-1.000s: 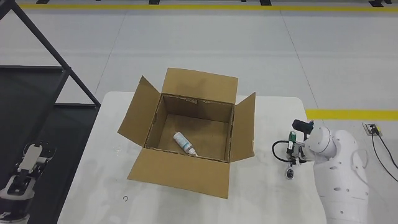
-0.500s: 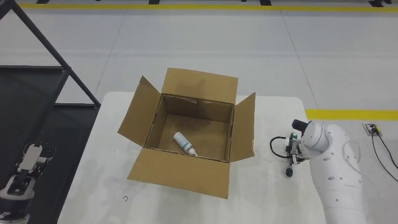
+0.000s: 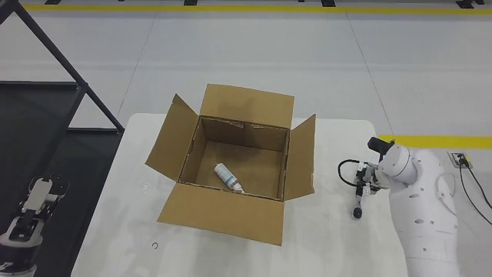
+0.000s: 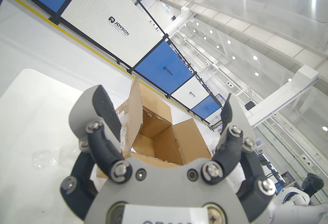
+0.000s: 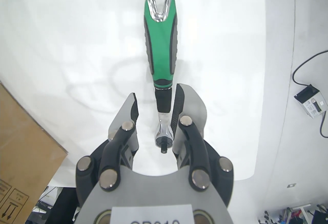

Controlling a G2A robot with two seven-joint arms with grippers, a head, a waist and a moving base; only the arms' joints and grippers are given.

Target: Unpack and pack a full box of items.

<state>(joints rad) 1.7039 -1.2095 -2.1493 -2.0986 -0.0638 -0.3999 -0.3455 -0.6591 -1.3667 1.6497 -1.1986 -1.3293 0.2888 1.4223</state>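
Note:
An open cardboard box (image 3: 223, 214) stands mid-table with a white bottle (image 3: 227, 177) lying on its floor. A green-handled ratchet tool (image 5: 161, 42) lies flat on the white table right of the box, also seen as the tool (image 3: 358, 206) from above. My right gripper (image 5: 156, 96) is open, low over the table, its fingers either side of the tool's black neck; one pad is close against it, the other stands apart. My left gripper (image 4: 164, 98) is open and holds nothing, beside the table's left edge (image 3: 37, 196), pointing toward the box (image 4: 159, 132).
The box's four flaps (image 3: 171, 145) stand outward. A small clear scrap (image 3: 146, 187) lies on the table left of the box. A black frame (image 3: 69, 85) rises at the far left. The table's right edge (image 5: 258, 107) runs close to the tool.
The right arm's wrist has shifted a little to the right and back. The tool now lies on the table. Box, bottle and left arm have not moved.

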